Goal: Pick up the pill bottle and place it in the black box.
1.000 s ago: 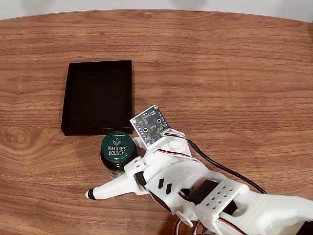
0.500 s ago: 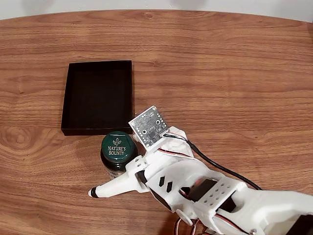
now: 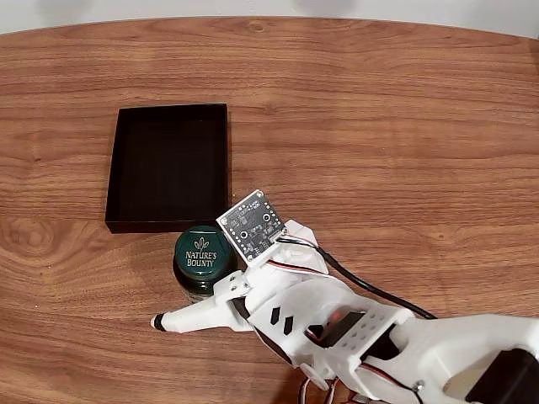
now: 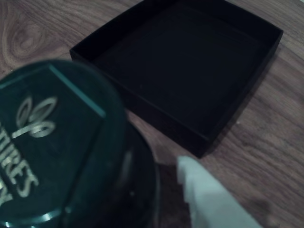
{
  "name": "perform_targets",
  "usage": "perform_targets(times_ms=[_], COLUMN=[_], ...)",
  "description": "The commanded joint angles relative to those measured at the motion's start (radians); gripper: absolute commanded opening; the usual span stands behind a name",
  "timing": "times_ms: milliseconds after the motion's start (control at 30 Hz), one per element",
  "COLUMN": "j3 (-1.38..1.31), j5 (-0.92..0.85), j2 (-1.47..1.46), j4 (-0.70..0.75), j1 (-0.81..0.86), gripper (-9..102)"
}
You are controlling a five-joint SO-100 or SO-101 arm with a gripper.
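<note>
- Jaws stand apart around the bottle body, not yet clamped as far as the views show: on the white two-finger gripper (image 3: 198, 290), one finger (image 3: 189, 318) lies along the near side of the bottle in the fixed view, and the other finger (image 4: 209, 197) shows beside the bottle in the wrist view.
- Brown wood-grain table (image 3: 379, 126): carries the tray, the bottle and the arm.
- White plastic arm (image 3: 362, 332): enters from the lower right of the fixed view, with a small square circuit board (image 3: 249, 224) on its wrist, above the bottle's right side.
- Shallow matte black rectangular box (image 3: 168, 164): rests on the table at upper left of the fixed view. Its floor holds nothing in either view.
- Small dark green round pill bottle with a green screw cap printed "Nature's Bounty" (image 3: 200, 257): stands upright on the table, just beside the box's near wall and outside it. Its cap occupies the lower left of the wrist view (image 4: 52, 152).
- Task progress, as judged: the approach is done and the fingers bracket the bottle. Closing, lifting, carrying over the near wall and releasing inside the box all remain.
</note>
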Motion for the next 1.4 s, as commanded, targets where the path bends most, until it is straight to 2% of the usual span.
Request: perform_targets(times_ms=[0, 500, 1033, 1367], j3=[-0.051, -0.084, -0.097, -0.095], j5=[-0.011, -0.031, -0.095, -0.071], j2=[-0.014, -0.081, -0.166, -0.161], j4=[-0.049, -0.083, -0.244, -0.261], j1=[-0.015, -0.026, -0.038, -0.025], gripper=[52, 49, 46, 35])
